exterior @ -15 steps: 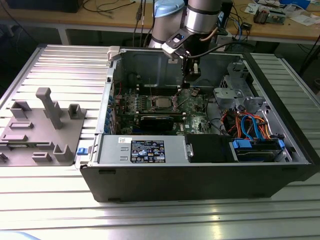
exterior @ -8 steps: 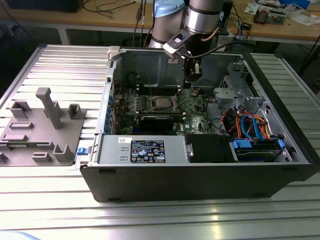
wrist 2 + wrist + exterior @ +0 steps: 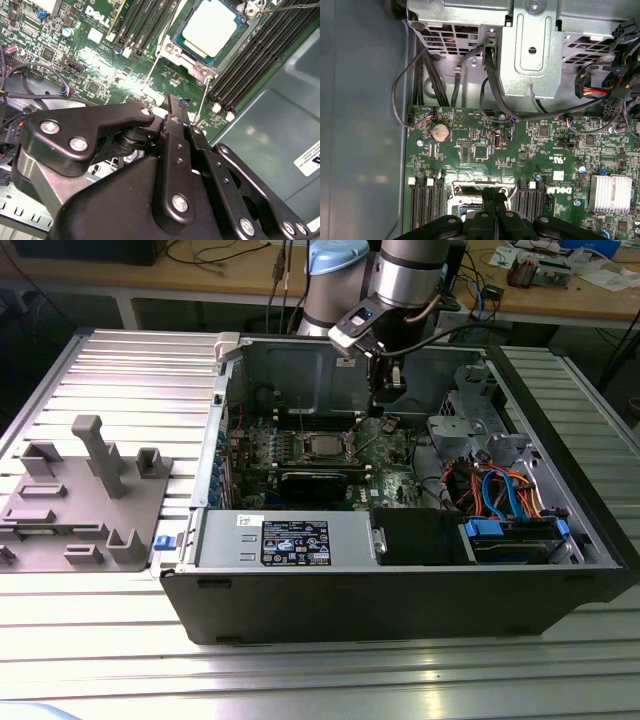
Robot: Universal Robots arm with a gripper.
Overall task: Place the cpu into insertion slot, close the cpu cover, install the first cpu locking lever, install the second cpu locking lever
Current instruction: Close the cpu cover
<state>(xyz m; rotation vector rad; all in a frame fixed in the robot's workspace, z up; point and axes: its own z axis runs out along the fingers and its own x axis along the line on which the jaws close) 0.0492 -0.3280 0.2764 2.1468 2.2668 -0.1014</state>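
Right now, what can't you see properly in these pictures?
- Exterior view: the cpu is too small to tell whether it is locked down.
- First wrist view: the gripper hides much of the insertion slot.
- Second wrist view: the picture's edge cuts off part of the cpu; the gripper hides one locking lever end.

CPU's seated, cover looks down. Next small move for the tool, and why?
Likely lower the shut tool a little onto the thin wire lever beside its tip and press. The cpu already sits with the cpu cover flat around it, while that lever appears not yet latched.
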